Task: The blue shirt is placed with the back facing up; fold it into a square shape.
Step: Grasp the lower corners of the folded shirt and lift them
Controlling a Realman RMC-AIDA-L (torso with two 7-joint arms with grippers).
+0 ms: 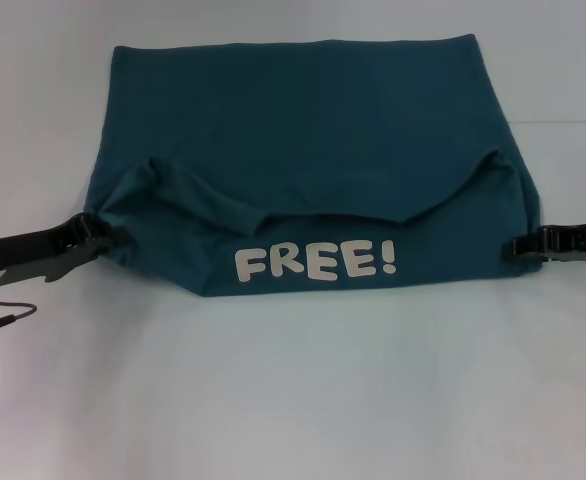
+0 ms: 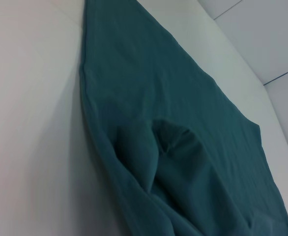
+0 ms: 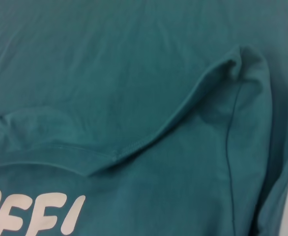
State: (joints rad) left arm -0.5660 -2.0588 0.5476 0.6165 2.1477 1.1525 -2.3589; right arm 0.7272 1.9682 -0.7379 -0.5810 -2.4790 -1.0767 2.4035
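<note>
Two grippers sit at the near corners of the blue shirt (image 1: 303,150), which lies across the middle of the white surface (image 1: 293,400) with its near part turned back over itself, so the white lettering (image 1: 315,263) shows along the near edge.

On the left, the folded flap is lumpy: a bulge of cloth (image 1: 173,195) rises just beside the left gripper (image 1: 101,243), and the left wrist view shows the same puckered fold. If that side is let go or dragged as it lies, I would expect the bunching to stay in the fold and spoil a square outline. The left gripper's dark fingers touch the shirt's near left corner and look closed onto the cloth, though the grip itself is partly hidden.

In the middle the flap's edge sags in a curve rather than a straight line, so the two sides could end up uneven.

On the right, the right gripper (image 1: 518,247) meets the near right corner; whether its fingers are pinching the cloth or merely touching it, I cannot tell.
</note>
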